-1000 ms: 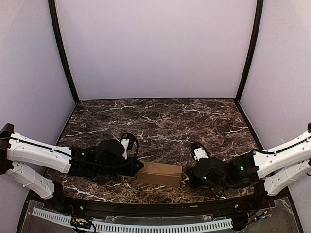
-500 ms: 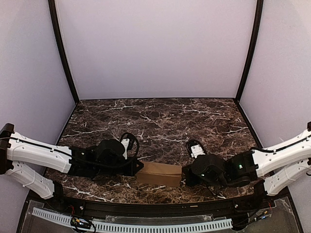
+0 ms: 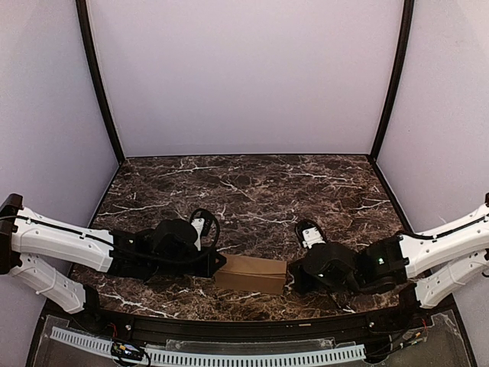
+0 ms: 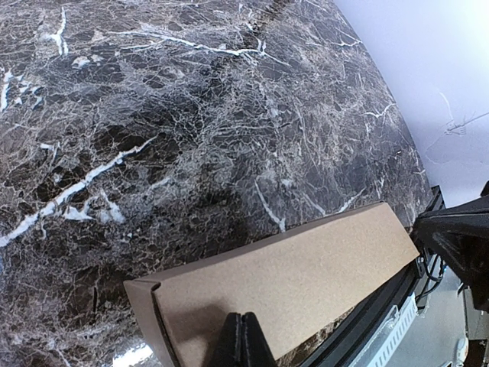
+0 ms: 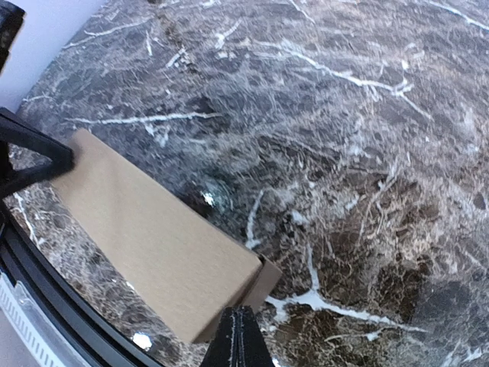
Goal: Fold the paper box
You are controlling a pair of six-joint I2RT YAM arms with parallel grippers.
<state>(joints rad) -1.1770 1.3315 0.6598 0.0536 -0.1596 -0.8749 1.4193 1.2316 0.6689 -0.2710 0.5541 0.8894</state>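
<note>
The paper box (image 3: 250, 274) — a closed tan carton — lies near the front edge of the marble surface (image 3: 252, 191), flanked by the left end effector (image 3: 221, 262) and right end effector (image 3: 290, 277), both with fingers pressed together.

A dark brown marble-patterned table (image 3: 252, 183) veined in white is enclosed on three sides by pale lilac walls (image 3: 244, 76), which are joined at black corner posts (image 3: 99, 84).
</note>
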